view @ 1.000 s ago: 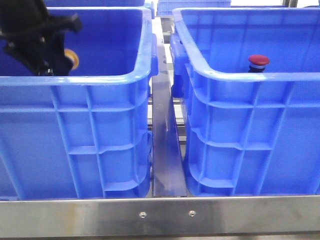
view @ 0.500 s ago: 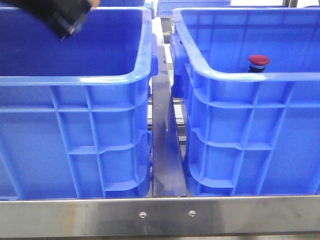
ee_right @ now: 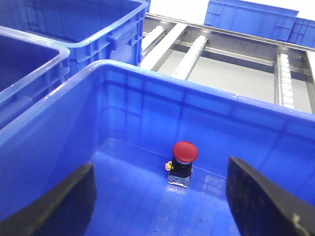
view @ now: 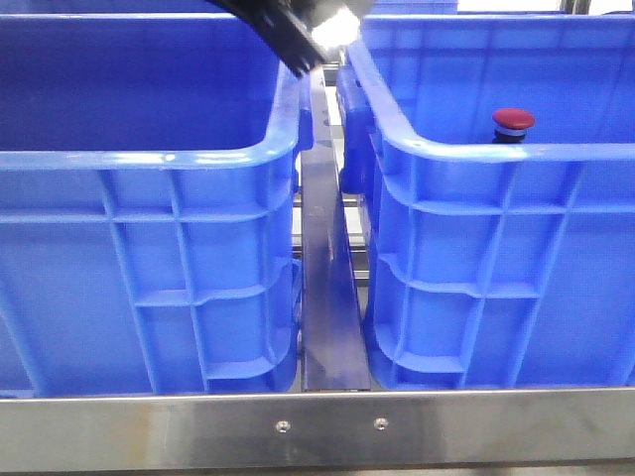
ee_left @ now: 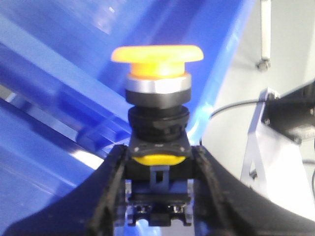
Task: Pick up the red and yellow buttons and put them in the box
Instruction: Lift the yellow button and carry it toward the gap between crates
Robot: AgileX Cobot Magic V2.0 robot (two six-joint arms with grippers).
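Note:
The yellow button (ee_left: 156, 55) stands upright between the fingers of my left gripper (ee_left: 158, 158), which is shut on its dark body. In the front view that left gripper (view: 301, 45) hangs at the top, over the gap between the two crates' rims. The red button (view: 513, 123) stands upright on the floor of the right-hand box (view: 496, 151). In the right wrist view the red button (ee_right: 184, 152) sits well beyond my right gripper (ee_right: 162, 206). That gripper is open above the box (ee_right: 147, 108) with nothing between its fingers, and it does not show in the front view.
A second blue crate (view: 149, 159) stands on the left. A steel rail (view: 327, 297) runs between the two crates and a metal bar (view: 317, 431) crosses the front. Roller tracks (ee_right: 197, 49) and more blue crates (ee_right: 251, 19) lie behind.
My left gripper rose out of the left crate with the yellow button and moved right, to above the gap between the crates. The red button has not moved.

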